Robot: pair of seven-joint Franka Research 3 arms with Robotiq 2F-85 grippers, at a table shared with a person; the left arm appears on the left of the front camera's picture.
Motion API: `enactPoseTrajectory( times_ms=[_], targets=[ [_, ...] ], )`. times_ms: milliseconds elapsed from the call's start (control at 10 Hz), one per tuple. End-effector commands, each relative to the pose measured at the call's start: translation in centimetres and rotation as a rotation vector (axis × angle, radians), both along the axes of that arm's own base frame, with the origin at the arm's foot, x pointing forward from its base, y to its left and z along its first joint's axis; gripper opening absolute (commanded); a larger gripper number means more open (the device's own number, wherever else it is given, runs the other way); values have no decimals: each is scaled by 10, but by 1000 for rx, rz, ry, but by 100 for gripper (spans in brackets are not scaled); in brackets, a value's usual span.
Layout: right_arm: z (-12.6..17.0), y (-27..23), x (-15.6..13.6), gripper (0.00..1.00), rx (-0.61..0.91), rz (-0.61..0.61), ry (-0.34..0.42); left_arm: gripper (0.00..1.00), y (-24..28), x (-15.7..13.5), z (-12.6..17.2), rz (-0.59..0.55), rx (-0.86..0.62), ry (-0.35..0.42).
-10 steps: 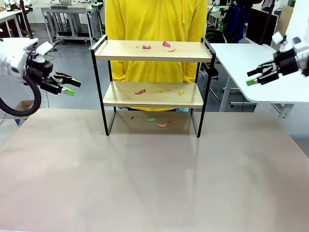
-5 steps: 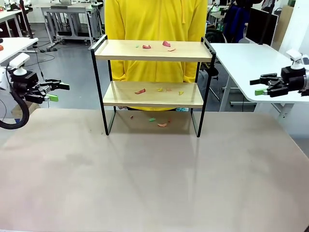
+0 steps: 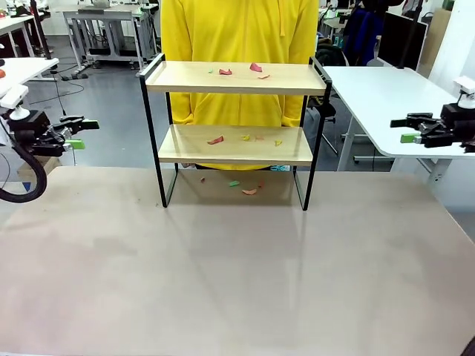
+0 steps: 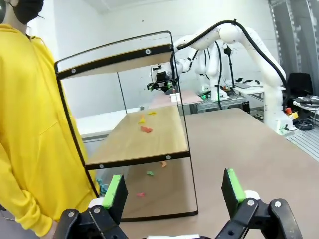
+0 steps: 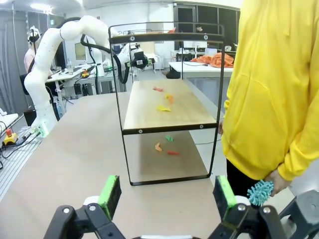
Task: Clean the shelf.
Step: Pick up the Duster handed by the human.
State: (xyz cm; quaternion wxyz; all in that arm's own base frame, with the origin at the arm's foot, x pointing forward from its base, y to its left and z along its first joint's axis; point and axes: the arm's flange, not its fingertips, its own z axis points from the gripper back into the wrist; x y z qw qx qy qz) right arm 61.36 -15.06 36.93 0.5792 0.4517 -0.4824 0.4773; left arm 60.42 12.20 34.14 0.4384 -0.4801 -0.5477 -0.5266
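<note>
Well, the shelf [image 3: 234, 78] stands in the upper centre of the front view, at the far side of the table [image 3: 237, 282], just before a person [image 3: 237, 30] in a yellow hoodie. Coloured scraps [image 3: 225, 72] lie on its top board, its lower board and the table beneath. The left gripper [image 3: 83, 133] hangs at the left edge and the right gripper [image 3: 402, 130] at the right edge. Both are well apart from the shelf, jaws spread wide and empty. At the lower right of the right wrist view, the person's hand [image 5: 278, 180] holds a teal spiky brush [image 5: 260, 192].
</note>
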Motion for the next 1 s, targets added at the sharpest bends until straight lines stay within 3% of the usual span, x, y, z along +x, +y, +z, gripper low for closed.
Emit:
enactPoseTrajectory(
  times_ms=[0,600,700,800,900],
  targets=[
    [5,3,-6,100,47,-24,-35,100,0,-7,3,27,-13,-30],
    [6,2,-4,100,7,-46,-1,100,8,3,-3,48,25,54],
    [5,-2,2,100,27,-26,-15,100,7,4,-4,109,65,87],
    [5,-2,2,100,27,-26,-15,100,9,1,-7,33,14,23],
    [5,-2,2,100,27,-26,-15,100,9,1,-7,33,14,23]
  ],
)
